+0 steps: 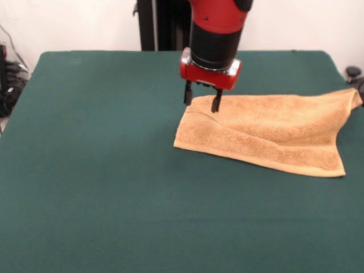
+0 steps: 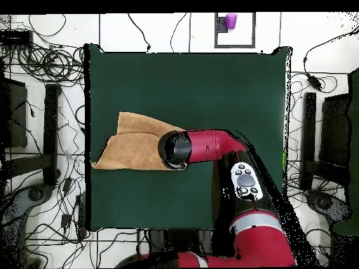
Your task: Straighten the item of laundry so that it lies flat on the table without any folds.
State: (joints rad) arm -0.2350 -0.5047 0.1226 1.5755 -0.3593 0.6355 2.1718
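Your gripper (image 1: 201, 101) hangs over the towel's (image 1: 267, 132) corner, fingers spread apart, holding nothing. The towel lies folded over itself at one side of the table (image 1: 91, 170), one corner overhanging the edge. Cables (image 2: 49, 63) clutter the floor around.

In the front view we find the towel (image 1: 273, 133) on the table (image 1: 96, 170), right of centre, one corner overhanging the right edge. The gripper (image 1: 201, 100) hangs over the towel's far left corner.
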